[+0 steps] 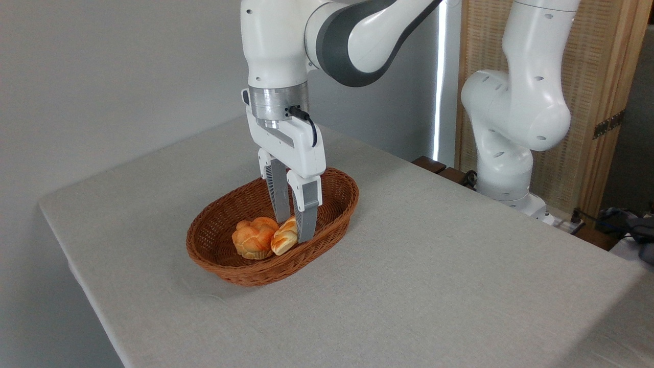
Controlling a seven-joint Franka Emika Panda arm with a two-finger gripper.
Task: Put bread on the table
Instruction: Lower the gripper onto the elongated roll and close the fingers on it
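You have the gripper [294,230] down inside the basket [337,197], its 2 grey fingers [308,209] on either side of the bread [284,240], with the tips hidden behind the loaf and the near rim; whether the pads actually press the crust you cannot tell from this view, so treat the hold as unconfirmed. The bread lies in the basket's middle, tilted, its near end resting low and its far end running up between the fingers, and its left flank touches the round orange bun [254,237] beside it. Expect the loaf to be light and fairly stiff, with a glossy braided crust that may slide under smooth pads; being long and flat, it will likely swing or droop if you take it near 1 end, so a grip across its narrow width close to the middle looks safest. Squeeze gently, since a real crust could dent or crack. The basket holds only those 2 items, bun to the left and loaf to the right, and its woven wall rises around both, so you should lift clear of the rim before carrying the bread out over the bare cloth of the table [434,266], which has ample room on the right.
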